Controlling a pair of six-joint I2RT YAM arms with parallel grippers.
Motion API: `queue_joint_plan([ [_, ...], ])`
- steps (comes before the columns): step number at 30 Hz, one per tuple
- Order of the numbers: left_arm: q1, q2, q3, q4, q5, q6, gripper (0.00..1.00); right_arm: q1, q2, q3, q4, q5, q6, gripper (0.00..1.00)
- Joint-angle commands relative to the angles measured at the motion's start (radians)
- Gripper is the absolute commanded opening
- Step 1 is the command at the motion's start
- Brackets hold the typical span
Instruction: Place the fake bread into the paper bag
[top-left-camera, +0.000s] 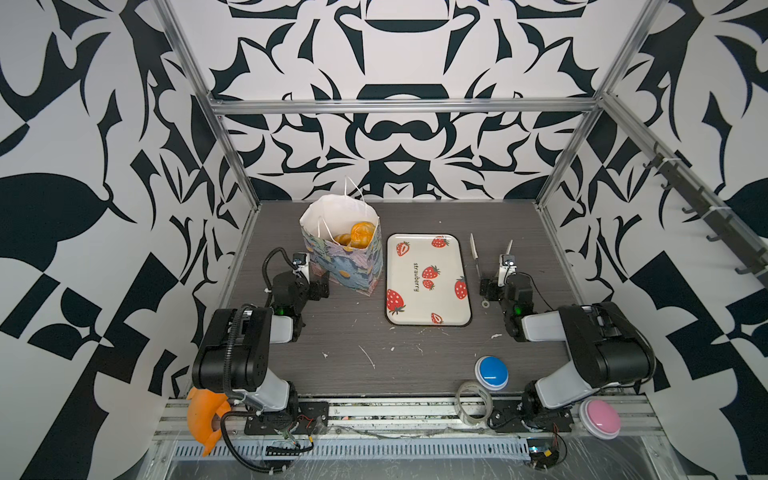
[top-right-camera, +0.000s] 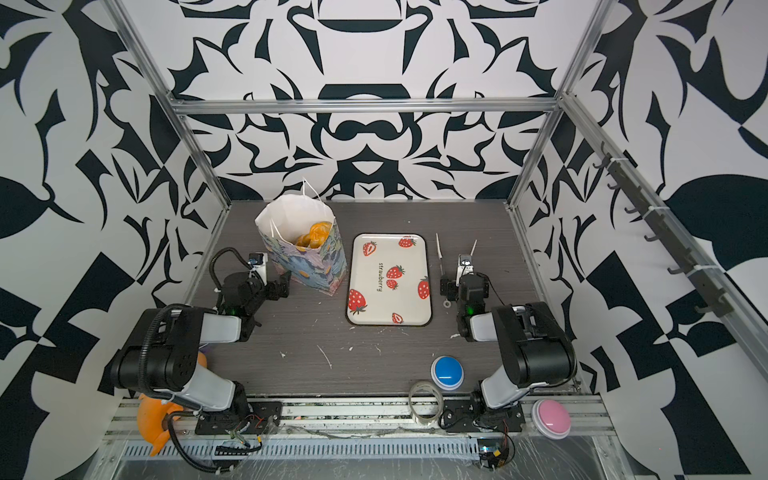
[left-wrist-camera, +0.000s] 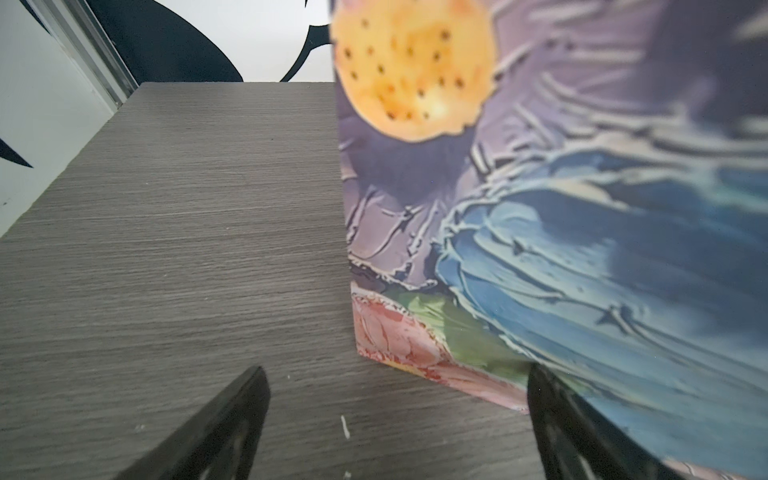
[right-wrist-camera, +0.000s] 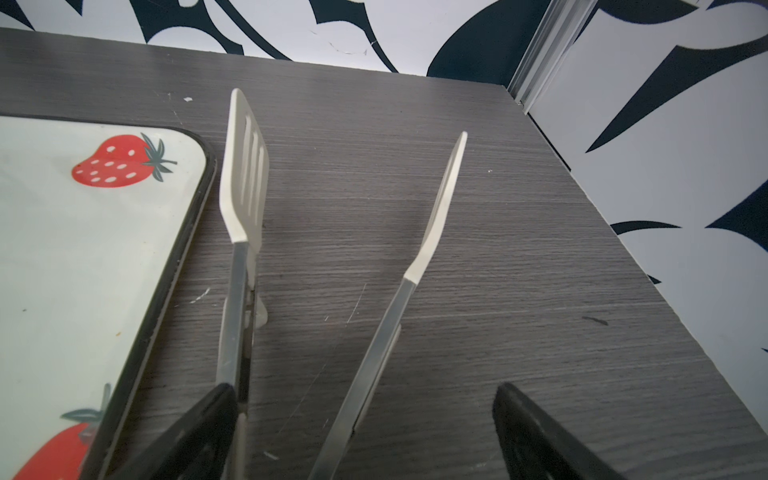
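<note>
The flowered paper bag (top-left-camera: 353, 266) (top-right-camera: 309, 266) stands upright at the back left of the table. Glossy orange fake bread (top-left-camera: 359, 235) (top-right-camera: 318, 232) shows inside its open top. My left gripper (left-wrist-camera: 397, 370) is open, low at the bag's near bottom corner, and one finger (left-wrist-camera: 552, 407) is close against the printed bag face (left-wrist-camera: 540, 208). My right gripper (right-wrist-camera: 365, 386) is open near the table, to the right of the tray. White-tipped metal tongs (right-wrist-camera: 245, 187) lie spread between its fingers, and it is not closed on them.
The strawberry-printed tray (top-left-camera: 419, 249) (top-right-camera: 409, 303) (right-wrist-camera: 62, 257) lies in the middle with nothing on it. A blue button (top-left-camera: 492, 372), a tape roll (top-left-camera: 473, 403) and a pink button (top-left-camera: 600, 417) sit at the front right. An orange object (top-left-camera: 203, 415) hangs off the front left rail.
</note>
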Motion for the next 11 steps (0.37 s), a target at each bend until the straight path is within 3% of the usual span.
queue_joint_plan([
  [1, 0.004, 0.007, 0.013, 0.015, -0.007, -0.004, 0.99, 0.000, -0.004, -0.003, 0.053, -0.008, 0.008, 0.99],
  [11, 0.004, 0.008, 0.013, 0.015, -0.008, -0.004, 0.99, 0.000, -0.006, 0.003, 0.042, -0.008, 0.008, 0.99],
])
